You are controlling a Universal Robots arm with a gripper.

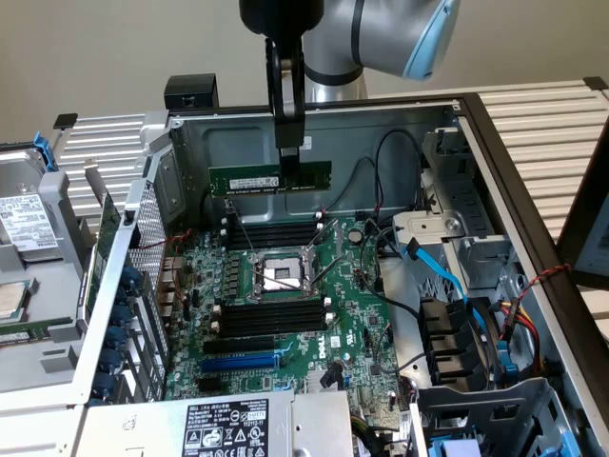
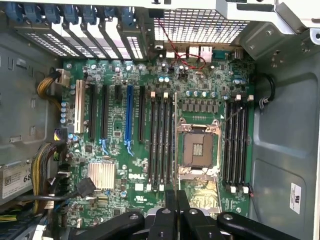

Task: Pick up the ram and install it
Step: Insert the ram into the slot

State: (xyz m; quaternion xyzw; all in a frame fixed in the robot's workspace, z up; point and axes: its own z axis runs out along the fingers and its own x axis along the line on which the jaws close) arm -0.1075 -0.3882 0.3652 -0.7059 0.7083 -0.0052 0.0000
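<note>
Over the open case (image 1: 233, 138), jaws hold the ram (image 1: 243, 179).

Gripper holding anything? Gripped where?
Yes: the gripper is shut on the ram, pinching its upper edge near mid-length, above the motherboard.

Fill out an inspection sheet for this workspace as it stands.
Surface: open computer case, green motherboard exposed inside.
Job's things: ram held level above the board, clear of the black slots, which look empty.
Clutter: nothing seen loose on the board.
Hand: hand shut on the ram near its middle.
Cables: blue cable and black cable lie beside the board at the exterior view's right, away from the slots.
Surroundings: slatted table under the case; what looks like a labelled drive at the exterior view's left.
</note>
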